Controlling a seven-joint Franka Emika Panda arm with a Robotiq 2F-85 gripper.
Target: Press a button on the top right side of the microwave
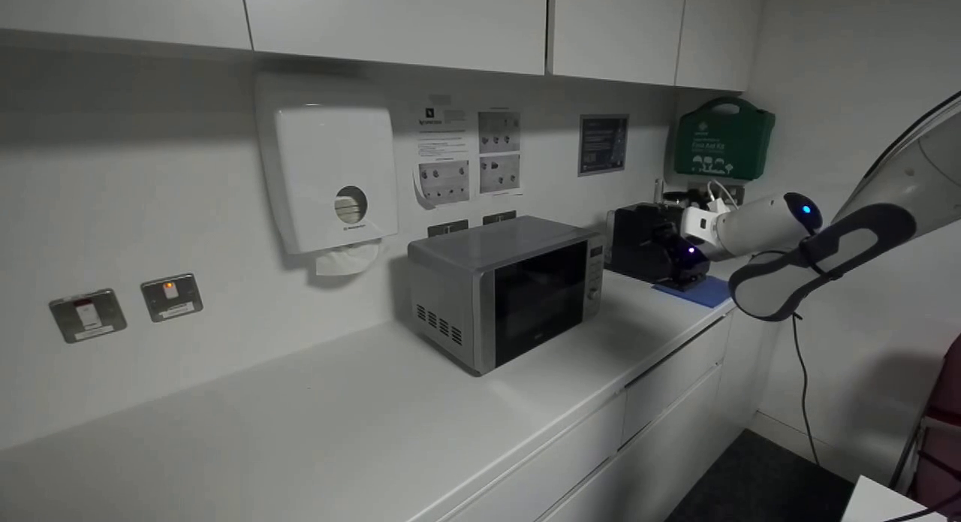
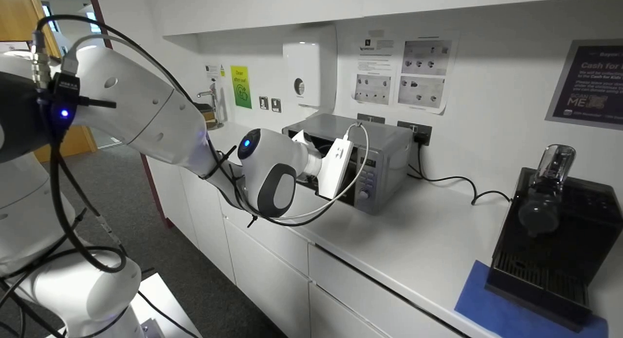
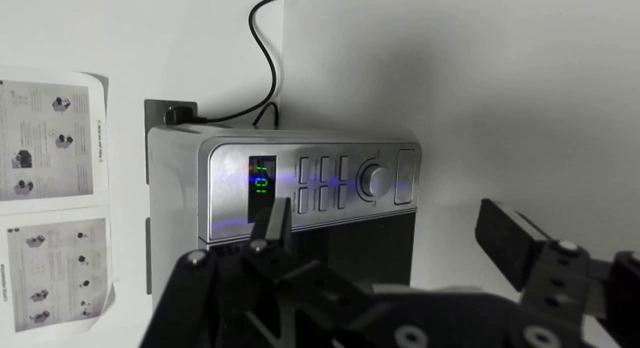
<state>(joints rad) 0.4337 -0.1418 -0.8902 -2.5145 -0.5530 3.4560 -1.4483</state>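
Your gripper (image 3: 384, 208) has its two fingers (image 3: 505, 243) spread apart. One microwave (image 1: 518, 300), its panel (image 3: 227, 188) showing you six small buttons (image 3: 324, 198) and one knob (image 3: 380, 181), stands on the countertop (image 1: 300, 417), left of one coffee machine (image 2: 528, 248).

A green plastic first-aid case (image 1: 717, 143) was up on the plain white wall (image 1: 848, 79).
A pale paper sheet (image 1: 349, 259) poked out beneath a glossy white boxy dispenser (image 1: 330, 150), white printed pages (image 1: 443, 148) beside it; on the smooth white counter (image 1: 300, 432) I saw a boxy black machine (image 2: 545, 255), a flat blue mat (image 2: 477, 296) showing under its front.
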